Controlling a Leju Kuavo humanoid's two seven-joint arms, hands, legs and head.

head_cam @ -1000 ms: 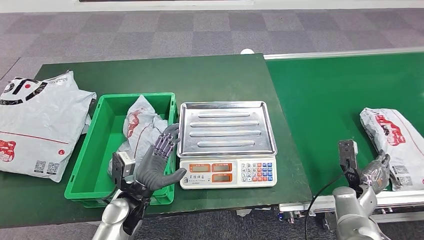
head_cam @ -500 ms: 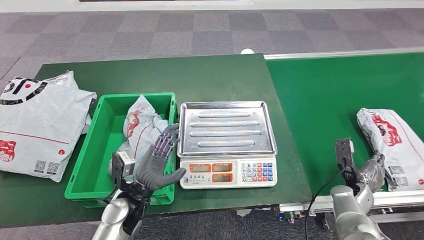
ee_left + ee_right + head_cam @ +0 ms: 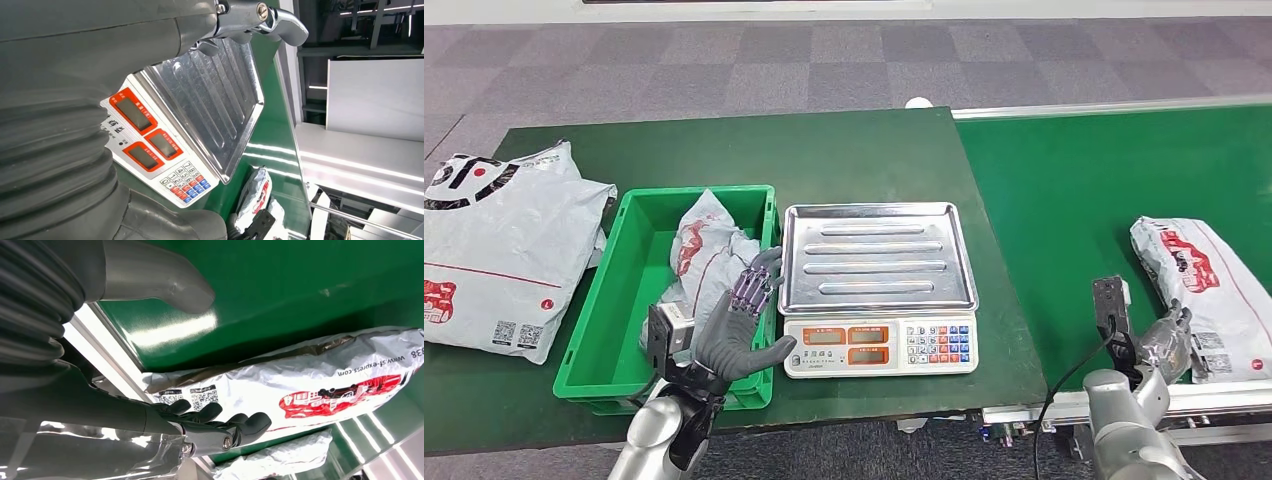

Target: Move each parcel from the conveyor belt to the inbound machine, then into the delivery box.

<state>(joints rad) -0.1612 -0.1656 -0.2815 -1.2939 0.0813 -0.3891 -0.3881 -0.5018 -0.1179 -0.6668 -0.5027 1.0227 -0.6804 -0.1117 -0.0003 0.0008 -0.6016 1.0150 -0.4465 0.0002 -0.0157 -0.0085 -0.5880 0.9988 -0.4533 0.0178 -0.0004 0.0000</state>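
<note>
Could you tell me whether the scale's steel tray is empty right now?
Empty: the steel tray shows only its bare ribbed surface, with nothing on it.

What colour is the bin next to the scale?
The bin is bright green, clearest in the head view.

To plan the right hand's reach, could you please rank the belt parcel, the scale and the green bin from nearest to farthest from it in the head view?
From the right hand:
1. Belt parcel, just beside it on the conveyor.
2. Scale, mid-table to its left.
3. Green bin, beyond the scale.
</note>
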